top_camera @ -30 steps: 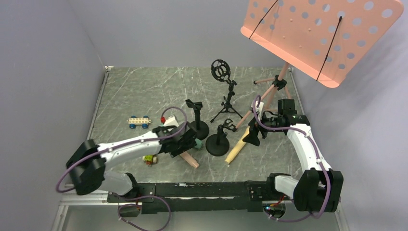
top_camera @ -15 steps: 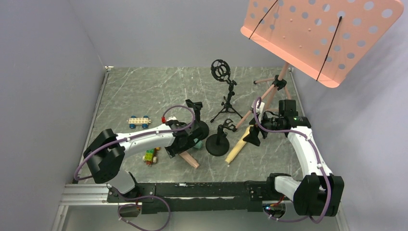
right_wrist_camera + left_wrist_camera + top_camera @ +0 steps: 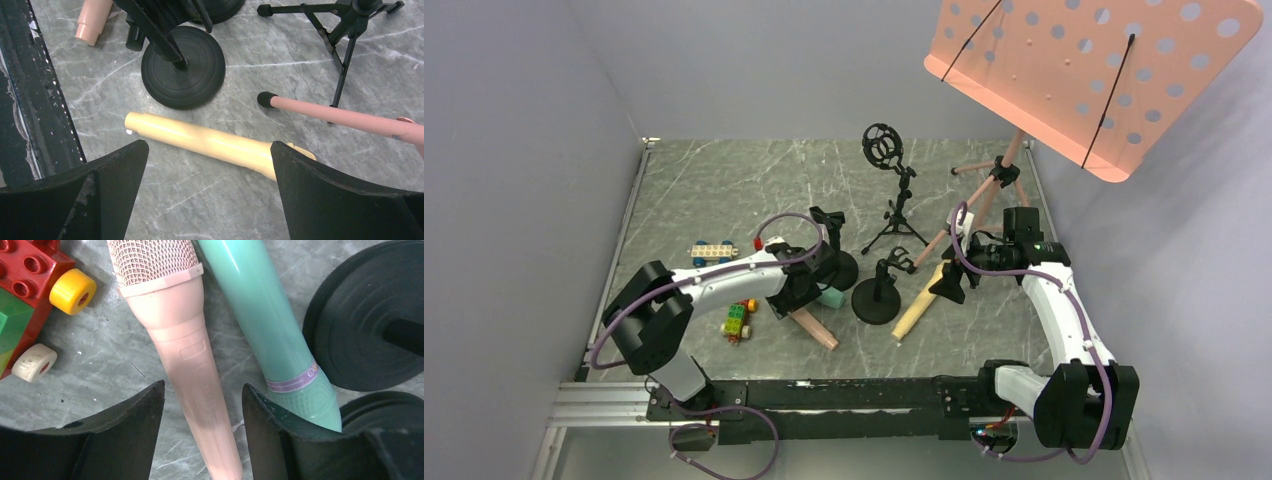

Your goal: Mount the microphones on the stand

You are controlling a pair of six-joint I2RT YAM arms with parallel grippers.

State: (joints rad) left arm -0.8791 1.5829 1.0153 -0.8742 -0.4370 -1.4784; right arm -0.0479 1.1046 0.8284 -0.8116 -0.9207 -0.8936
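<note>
Left jaws, spread, straddle the handle of the pink microphone [image 3: 192,365] on the bench [image 3: 100,370]; the teal microphone [image 3: 265,325] lies just outside them, so closing could catch or shove it. Farther off, right jaws, spread, hover well above the yellow microphone [image 3: 200,140].

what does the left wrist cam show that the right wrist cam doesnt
Only left wrist: the teal-green microphone, the toy block car and the mesh head of the salmon-pink microphone. Only right wrist: the pale yellow microphone, a black tripod stand and a pink stand leg. Both: the salmon-pink microphone (right wrist sees just its tail end) and the marble table.
</note>
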